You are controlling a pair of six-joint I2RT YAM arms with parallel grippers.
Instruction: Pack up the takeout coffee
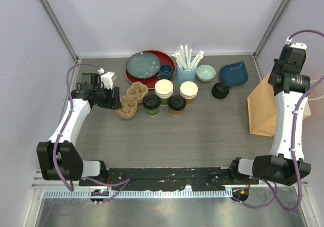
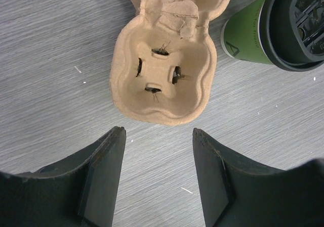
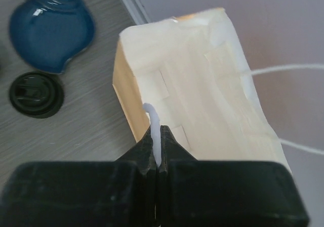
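Observation:
The green-sided cup [image 1: 151,104] and the brown-sided cup [image 1: 176,105], each under a black lid, stand side by side mid-table. A pulp cup carrier [image 1: 130,100] lies just left of the green cup. My left gripper [image 1: 114,99] is open and empty at the carrier's left end. In the left wrist view the gripper [image 2: 158,132] is open, with the carrier [image 2: 164,70] just ahead and the green cup [image 2: 243,32] at upper right. My right gripper [image 3: 158,136] is shut on the white handle [image 3: 154,123] of the open paper bag [image 3: 197,70], above the bag [image 1: 262,108] at the right.
Two lidless cream-rimmed cup stacks [image 1: 163,89] [image 1: 189,90] stand behind the lidded cups. A blue cup of straws [image 1: 186,71], a red plate [image 1: 150,67], a teal bowl [image 1: 205,73], a blue dish [image 1: 233,74] and a black lid stack [image 1: 220,90] line the back.

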